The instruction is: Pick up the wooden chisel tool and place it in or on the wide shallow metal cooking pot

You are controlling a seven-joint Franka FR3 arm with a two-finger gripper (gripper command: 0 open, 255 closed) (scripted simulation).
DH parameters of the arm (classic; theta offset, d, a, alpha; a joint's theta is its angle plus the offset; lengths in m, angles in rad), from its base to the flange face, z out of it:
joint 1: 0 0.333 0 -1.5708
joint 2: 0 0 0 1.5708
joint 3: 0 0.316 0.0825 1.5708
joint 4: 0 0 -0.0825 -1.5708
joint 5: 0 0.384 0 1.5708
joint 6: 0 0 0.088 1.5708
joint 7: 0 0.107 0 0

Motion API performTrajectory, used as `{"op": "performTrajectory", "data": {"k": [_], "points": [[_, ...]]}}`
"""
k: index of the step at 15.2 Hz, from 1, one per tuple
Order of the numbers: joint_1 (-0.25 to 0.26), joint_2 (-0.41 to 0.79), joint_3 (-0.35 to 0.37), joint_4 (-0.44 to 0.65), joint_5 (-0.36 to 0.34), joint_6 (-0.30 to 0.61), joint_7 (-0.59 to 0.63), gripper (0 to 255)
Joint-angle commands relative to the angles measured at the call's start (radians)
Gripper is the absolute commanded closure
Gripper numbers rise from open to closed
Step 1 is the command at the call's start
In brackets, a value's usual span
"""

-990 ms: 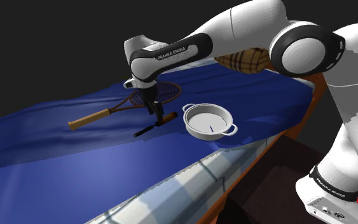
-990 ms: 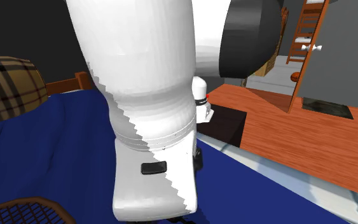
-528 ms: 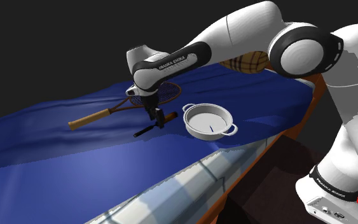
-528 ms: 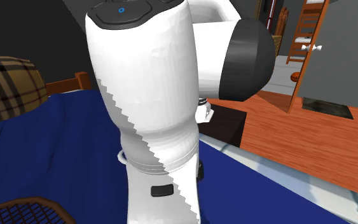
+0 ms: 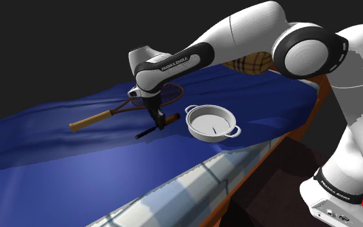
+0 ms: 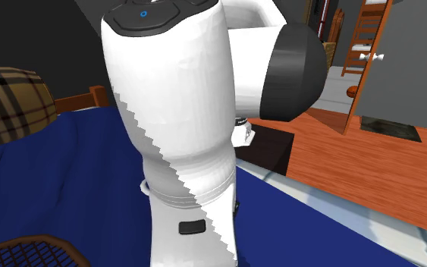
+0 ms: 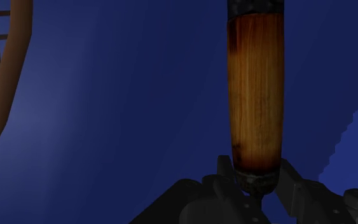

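Shoulder view: the white arm [image 5: 238, 39] reaches toward the view's upper left over a blue bedcover [image 5: 57, 148]. The black gripper [image 5: 157, 121] points down at the chisel [image 5: 171, 118]. The chisel lies flat on the cover, its wooden handle toward the pot and its dark blade toward the view's lower left. The pale, shallow two-handled pot [image 5: 210, 122] stands just beside the handle end, on the view's right, apart from it. A wooden racket [image 5: 96, 118] lies beyond the chisel, and a plaid pillow [image 5: 251, 63] sits behind the arm. Wrist view: the two fingers [image 7: 227, 175] press on opposite sides of the handle's dark end collar, pinching the chisel. Second exterior view: the arm's white link stands in the foreground, with an orange wooden floor [image 6: 371, 167] behind.
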State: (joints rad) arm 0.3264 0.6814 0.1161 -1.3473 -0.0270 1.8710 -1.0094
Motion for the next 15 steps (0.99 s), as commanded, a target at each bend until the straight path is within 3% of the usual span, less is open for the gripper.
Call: {"op": "performTrajectory", "data": {"k": [1,8,15], "points": [[0.000,0.001,0.000,-0.001,0.000,-0.001,0.000,255],[0.000,0.001,0.000,-0.001,0.000,0.000,0.000,255],[0.000,-0.030,0.002,0.043,0.003,-0.075,0.001,255]]}}
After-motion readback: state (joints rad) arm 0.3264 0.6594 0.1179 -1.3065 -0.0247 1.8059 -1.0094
